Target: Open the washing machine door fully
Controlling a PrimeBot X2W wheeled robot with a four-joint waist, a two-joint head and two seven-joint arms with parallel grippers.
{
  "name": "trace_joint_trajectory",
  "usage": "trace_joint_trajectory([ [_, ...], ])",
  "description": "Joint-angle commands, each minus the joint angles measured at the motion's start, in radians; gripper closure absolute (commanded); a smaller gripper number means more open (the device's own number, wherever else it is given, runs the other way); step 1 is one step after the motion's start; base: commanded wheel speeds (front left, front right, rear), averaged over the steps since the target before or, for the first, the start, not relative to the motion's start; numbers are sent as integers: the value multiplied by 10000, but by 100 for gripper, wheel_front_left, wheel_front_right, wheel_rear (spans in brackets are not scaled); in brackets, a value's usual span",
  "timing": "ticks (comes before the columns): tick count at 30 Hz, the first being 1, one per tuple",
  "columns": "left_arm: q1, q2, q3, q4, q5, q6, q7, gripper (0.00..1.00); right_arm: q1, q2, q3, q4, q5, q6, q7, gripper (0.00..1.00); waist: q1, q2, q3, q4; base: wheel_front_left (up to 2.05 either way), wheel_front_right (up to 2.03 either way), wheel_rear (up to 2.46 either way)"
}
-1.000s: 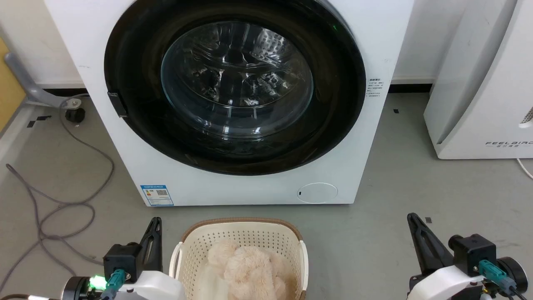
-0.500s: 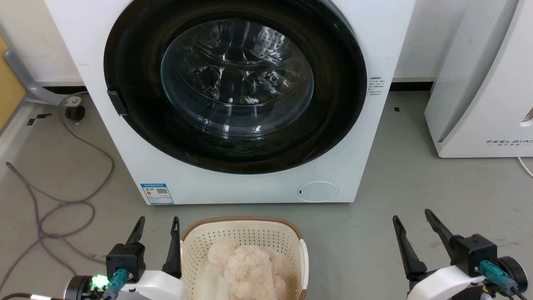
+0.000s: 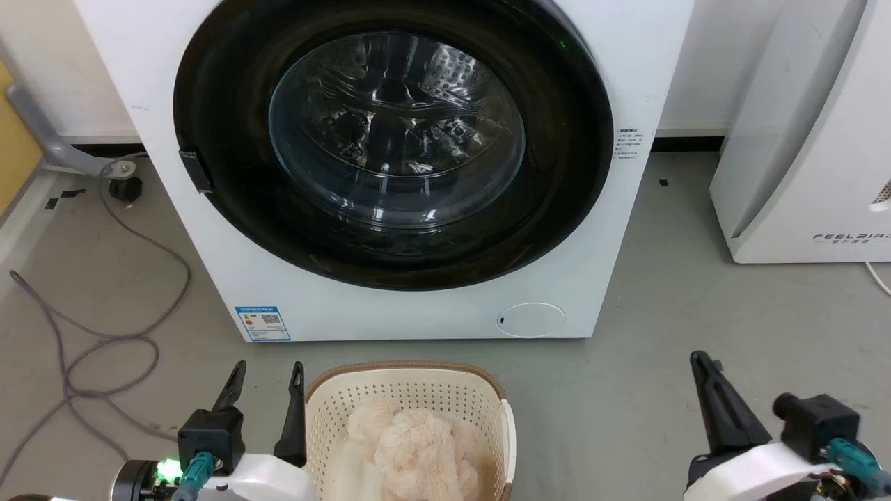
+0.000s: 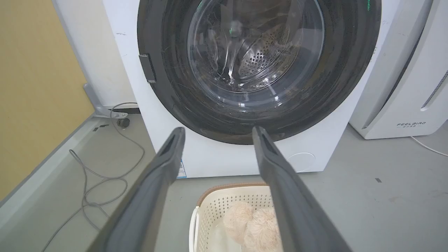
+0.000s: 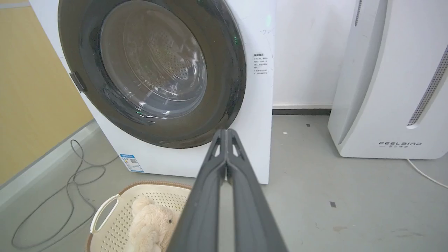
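The white washing machine (image 3: 431, 316) faces me, its round glossy black door (image 3: 564, 209) flush against the front, with the clear glass bowl (image 3: 397, 132) at its centre and a small latch tab (image 3: 195, 172) on the left rim. The door (image 4: 343, 80) and the door (image 5: 224, 87) also appear in both wrist views. My left gripper (image 3: 268, 367) is open, low at the left, well short of the machine. My right gripper (image 3: 699, 358) is shut on nothing, low at the right; its fingertips (image 5: 225, 134) meet in the right wrist view.
A cream laundry basket (image 3: 327, 403) holding a beige plush toy (image 3: 411, 445) stands on the floor between my arms. A white FEELBIRD appliance (image 3: 807, 139) is at the right. Grey cables (image 3: 104, 334) loop on the floor at the left.
Both grippers opened from shut half a second ago; since then the right gripper has shut again. The left stays open.
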Motion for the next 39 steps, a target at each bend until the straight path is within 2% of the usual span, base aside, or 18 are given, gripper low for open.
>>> trace_joint_trajectory([
  [1, -68, -32, -26, 33, -52, -58, -96, 0, 48, 5, -41, 25, 339, 2, -103, 100, 0, 0, -2, 3, 0, 0, 0],
  [14, -111, -51, -114, 22, -235, -105, -339, 0, -310, 8, -379, 359, 4034, 2, -365, 100, 0, 0, 5, 27, 0, 0, 0],
  [23, -203, -64, -96, -104, -343, -129, -509, 0, -1311, 10, -861, 789, 6405, 3, -547, 100, 0, 0, 178, -51, 0, 0, 0],
  [29, -324, -72, -28, -260, -409, -187, -621, 0, -2347, -100, -1158, 1353, 7213, 3, -668, 100, 0, 0, 393, -78, 0, 0, 0],
  [39, -665, -86, 59, -466, -474, -375, -809, 0, -4673, -746, -1194, 2844, 8151, 4, -870, 100, 0, 0, 975, 4, 0, 0, 0],
])
